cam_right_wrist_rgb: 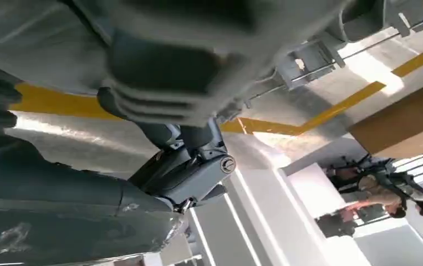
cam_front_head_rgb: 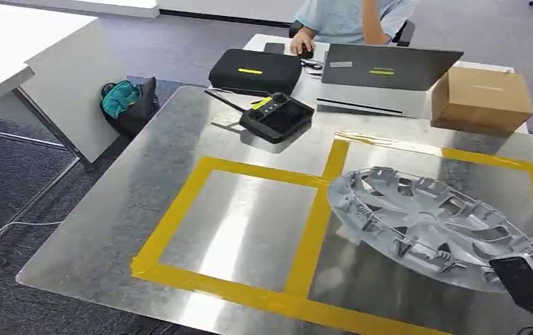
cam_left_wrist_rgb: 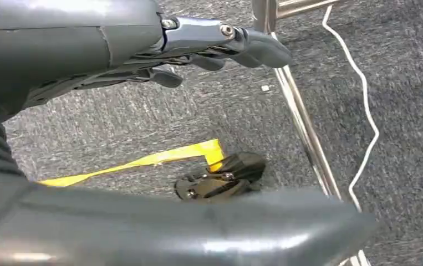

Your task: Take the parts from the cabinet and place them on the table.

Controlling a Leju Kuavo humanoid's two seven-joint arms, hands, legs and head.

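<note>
One hubcap (grey plastic, underside up, ribs and clips showing) sits over the right-hand taped bay of the table, tilted: its far-left rim is near the sheet, its near-right rim is raised at the right hand. Dark fingers grip that rim in the head view; in the right wrist view the hand is tucked under the part, its thumb and fingers closed around the rim. No writing readable on the part.

Two bays are marked with yellow tape on the steel sheet; the left one is bare metal.

Left hand hangs over grey carpet, fingers nearly straight and wide of the thumb, holding nothing. One strip of yellow floor tape, one white cable and one metal table leg lie below it.

At the far edge of the table:
- one black handheld controller with a screen, antenna and a yellow tag (text too small to read)
- one black case with a yellow stripe
- one open laptop, yellow sticker on the lid
- one cardboard box

One person in a light blue shirt sits behind the laptop, a hand on a mouse. One black-and-teal bag rests on the floor beside a white desk.
</note>
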